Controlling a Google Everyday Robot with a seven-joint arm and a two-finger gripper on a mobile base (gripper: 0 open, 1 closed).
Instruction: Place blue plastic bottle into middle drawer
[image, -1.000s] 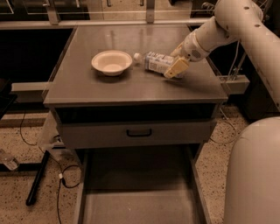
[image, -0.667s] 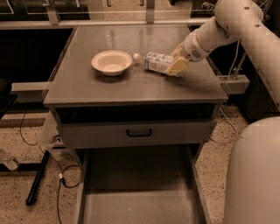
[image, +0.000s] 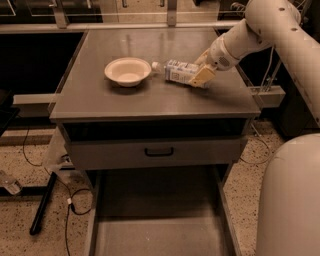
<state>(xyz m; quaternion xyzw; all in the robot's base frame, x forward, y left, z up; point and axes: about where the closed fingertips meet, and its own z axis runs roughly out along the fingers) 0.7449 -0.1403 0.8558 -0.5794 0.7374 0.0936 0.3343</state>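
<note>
Cabinet top (image: 150, 100) with the cream bowl (image: 128, 71) as reference. The blue plastic bottle (image: 179, 71) lies on its side just to the right of the bowl, its white cap pointing at the bowl's rim and close to it, its label facing up. The gripper (image: 200, 69) sits at the bottle's far end from the bowl, low over the cabinet top and against the bottle; I cannot tell from here whether it is clamped on it or loose around it. The white arm (image: 250, 35) reaches in from the right of the bowl. Below the bowl, a grey drawer front (image: 200, 150) with a black handle (image: 159, 151) is shut. Lower still, the middle drawer (image: 157, 220) stands pulled out, floor bare.
</note>
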